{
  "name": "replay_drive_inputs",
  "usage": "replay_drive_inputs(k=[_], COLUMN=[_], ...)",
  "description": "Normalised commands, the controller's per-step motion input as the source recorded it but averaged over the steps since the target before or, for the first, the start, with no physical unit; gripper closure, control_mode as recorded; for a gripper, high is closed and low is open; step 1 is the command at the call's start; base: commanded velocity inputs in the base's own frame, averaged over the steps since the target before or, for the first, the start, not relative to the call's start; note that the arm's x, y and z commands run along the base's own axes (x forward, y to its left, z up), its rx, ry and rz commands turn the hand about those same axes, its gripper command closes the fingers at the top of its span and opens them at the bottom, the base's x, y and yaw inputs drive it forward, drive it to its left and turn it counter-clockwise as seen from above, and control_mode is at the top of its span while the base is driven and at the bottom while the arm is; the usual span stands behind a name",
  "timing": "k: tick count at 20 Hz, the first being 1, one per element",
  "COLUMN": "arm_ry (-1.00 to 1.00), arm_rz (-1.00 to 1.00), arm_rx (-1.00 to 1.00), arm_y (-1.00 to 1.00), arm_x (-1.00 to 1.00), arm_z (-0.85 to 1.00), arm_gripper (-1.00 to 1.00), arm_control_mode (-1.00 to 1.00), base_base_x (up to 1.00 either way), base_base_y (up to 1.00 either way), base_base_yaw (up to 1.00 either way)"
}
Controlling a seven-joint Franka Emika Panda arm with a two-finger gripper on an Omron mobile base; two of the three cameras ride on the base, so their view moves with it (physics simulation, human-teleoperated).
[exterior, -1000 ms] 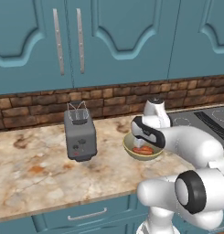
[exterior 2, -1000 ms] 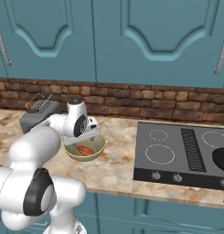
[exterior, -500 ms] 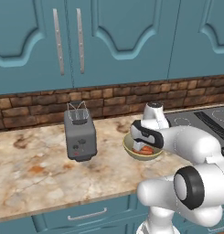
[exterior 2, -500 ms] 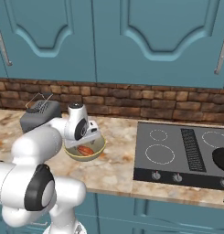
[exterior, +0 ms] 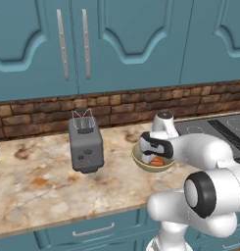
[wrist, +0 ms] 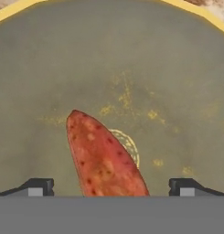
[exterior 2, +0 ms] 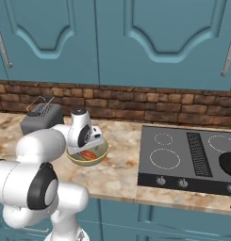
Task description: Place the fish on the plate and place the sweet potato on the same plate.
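Note:
The sweet potato (wrist: 104, 160), orange-red with dark specks, lies on the floor of a yellowish-green bowl (wrist: 131, 55). My gripper (wrist: 112, 187) is open and low inside the bowl, with one fingertip on each side of the tuber's near end, not touching it. From the base, the hand and gripper (exterior: 154, 155) reach down into the bowl (exterior: 163, 168), where the sweet potato (exterior: 158, 161) peeks out. From the right, the gripper (exterior 2: 91, 148) is over the sweet potato (exterior 2: 88, 155) in the bowl (exterior 2: 84, 163). The fish and the plate are out of view.
A grey toaster (exterior: 85, 144) stands on the marble counter left of the bowl. A black cooktop (exterior 2: 192, 155) lies to the right, with a black frying pan (exterior 2: 228, 164) at its far right edge. A brick backsplash and blue cabinets are behind.
The hand has sunk a little lower into the bowl, toward the sweet potato. The bowl and the toaster have stayed put.

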Motion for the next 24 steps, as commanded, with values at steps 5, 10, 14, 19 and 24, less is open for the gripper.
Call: replay_drive_inputs(k=[5,10,14,19,24], arm_ry=[0.0,0.0,0.0,0.0,0.0], arm_rz=[0.0,0.0,0.0,0.0,0.0], arm_rx=[0.0,0.0,0.0,0.0,0.0], arm_y=[0.0,0.0,0.0,0.0,0.0], arm_x=[0.12,0.0,0.0,0.0,0.0], arm_z=[-0.1,-0.15,-0.1,0.0,0.0], arm_gripper=[-1.0,-1.0,-1.0,1.0,1.0], arm_control_mode=[-1.0,-1.0,-1.0,-1.0,-1.0], base_base_x=[0.0,0.0,0.0,0.0,0.0], base_base_y=[0.0,0.0,0.0,0.0,0.0], base_base_yaw=[0.0,0.0,0.0,0.0,0.0])
